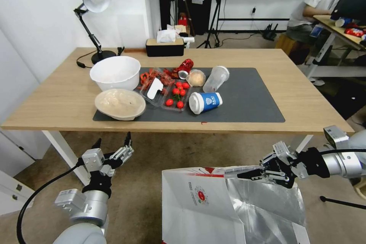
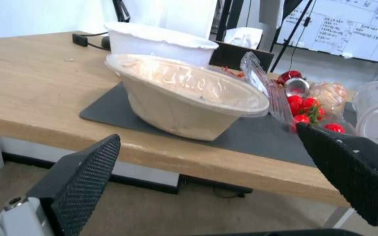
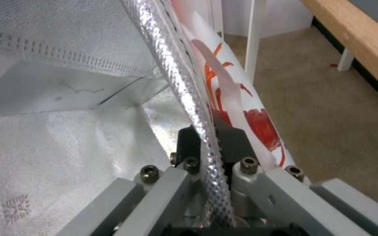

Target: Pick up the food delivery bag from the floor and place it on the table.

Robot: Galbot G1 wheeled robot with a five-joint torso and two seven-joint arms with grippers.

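The food delivery bag [image 1: 198,206], white with a silver foil lining and a small round red logo, stands open low in the head view, in front of the table [image 1: 57,99]. My right gripper [image 1: 244,173] is shut on the bag's upper rim. In the right wrist view the right gripper [image 3: 208,137] pinches the foil-lined edge, with the foil interior [image 3: 66,137] on one side and the red print on the other. The bag's base is out of view. My left gripper [image 1: 114,139] hangs open left of the bag, above the floor [image 1: 152,160], holding nothing. The left gripper [image 2: 207,131] faces the table edge.
On the dark mat [image 1: 248,99] are a white bowl [image 1: 115,71], a lidded beige bowl [image 1: 120,103], a tray of tomatoes [image 1: 176,97], a tipped blue cup [image 1: 206,102] and a clear cup [image 1: 216,78]. A lamp [image 1: 93,0] and tissue box [image 1: 164,47] stand behind. A white table leg [image 1: 63,152] is beside my left arm.
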